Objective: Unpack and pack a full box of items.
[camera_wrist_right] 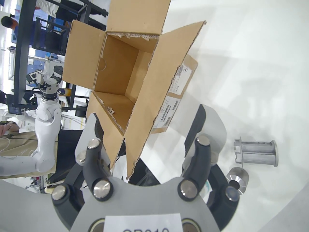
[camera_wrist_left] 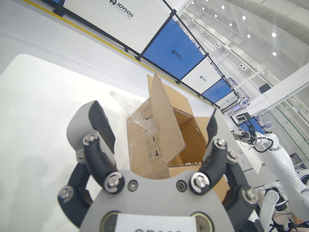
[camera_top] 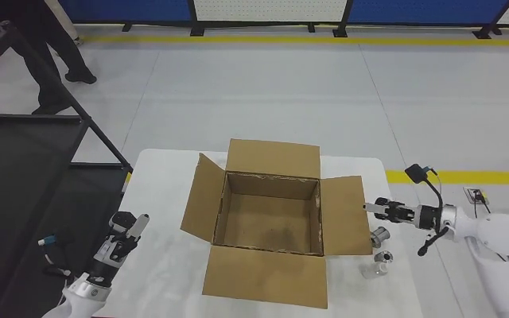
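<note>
An open cardboard box point(camera_top: 269, 222) stands mid-table with all its flaps folded out; its inside shows bare cardboard. Two metal cylinder parts, a flanged sleeve point(camera_top: 380, 236) point(camera_wrist_right: 256, 152) and a second piece point(camera_top: 377, 265) point(camera_wrist_right: 237, 176), lie on the table to the right of the box. My right gripper point(camera_top: 372, 208) point(camera_wrist_right: 152, 124) hovers open beside the box's right flap, just above those parts, holding nothing. My left gripper point(camera_top: 134, 219) point(camera_wrist_left: 157, 124) is open and empty over the table's left edge, pointing at the box point(camera_wrist_left: 157, 146).
The white table point(camera_top: 159, 191) has bare room to the left of the box. A black metal frame point(camera_top: 56, 143) stands off the table's left side. The box's front flap point(camera_top: 266, 277) reaches near the table's front edge.
</note>
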Action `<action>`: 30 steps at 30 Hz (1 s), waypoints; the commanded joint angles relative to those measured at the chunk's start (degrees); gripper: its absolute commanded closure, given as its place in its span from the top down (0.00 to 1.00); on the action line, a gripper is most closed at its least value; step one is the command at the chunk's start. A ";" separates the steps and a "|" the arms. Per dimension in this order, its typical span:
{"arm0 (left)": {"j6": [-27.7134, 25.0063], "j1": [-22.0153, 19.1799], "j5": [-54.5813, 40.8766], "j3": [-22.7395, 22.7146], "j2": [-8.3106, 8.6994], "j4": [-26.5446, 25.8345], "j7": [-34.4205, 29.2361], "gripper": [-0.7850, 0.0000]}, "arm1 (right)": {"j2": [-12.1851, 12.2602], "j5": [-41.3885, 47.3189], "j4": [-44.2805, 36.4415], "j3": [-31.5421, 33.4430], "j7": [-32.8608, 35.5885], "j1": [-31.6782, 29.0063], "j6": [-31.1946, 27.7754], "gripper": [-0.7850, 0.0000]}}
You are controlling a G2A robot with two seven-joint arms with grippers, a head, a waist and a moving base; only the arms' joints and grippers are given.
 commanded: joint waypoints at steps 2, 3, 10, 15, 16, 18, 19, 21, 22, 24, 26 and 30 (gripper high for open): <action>0.00 0.00 0.00 0.00 0.00 0.00 0.00 1.00 | -0.14 0.11 3.07 -2.05 1.09 3.01 1.22 0.41; 0.00 0.00 0.00 0.00 0.00 0.00 0.00 1.00 | -0.19 0.26 3.80 -2.77 1.67 3.82 1.37 0.40; 0.00 0.00 0.00 0.00 0.00 0.00 0.00 1.00 | -0.54 0.85 8.32 -6.84 3.80 7.94 1.39 0.37; 0.00 0.00 0.00 0.00 0.00 0.00 0.00 1.00 | -0.70 1.39 9.94 -8.72 3.72 9.20 0.68 0.21; 0.00 0.00 0.00 0.00 0.00 0.00 0.00 1.00 | -0.72 1.46 10.10 -9.01 3.57 9.33 0.60 0.15; 0.00 0.00 0.00 0.00 0.00 0.00 0.00 1.00 | -0.74 1.60 10.31 -9.54 3.38 9.54 0.44 0.07; 0.00 0.00 0.00 0.00 0.00 0.00 0.00 1.00 | -0.75 1.64 10.43 -9.79 3.32 9.65 0.47 0.06; 0.00 0.00 0.00 0.00 0.00 0.00 0.00 1.00 | -0.76 1.92 10.58 -10.23 3.23 9.82 0.28 0.00; 0.00 0.00 0.00 0.00 0.00 0.00 0.00 1.00 | -0.76 2.02 10.67 -10.44 3.13 9.88 0.20 0.00; 0.00 0.00 0.00 0.00 0.00 0.00 0.00 1.00 | -0.78 2.13 10.73 -10.94 3.03 9.96 0.10 0.00; 0.00 0.00 0.00 0.00 0.00 0.00 0.00 1.00 | -0.79 2.22 10.77 -11.38 2.94 10.10 0.03 0.00; 0.00 0.00 0.00 0.00 0.00 0.00 0.00 1.00 | -0.74 2.43 11.09 -11.92 2.59 10.39 -0.19 0.00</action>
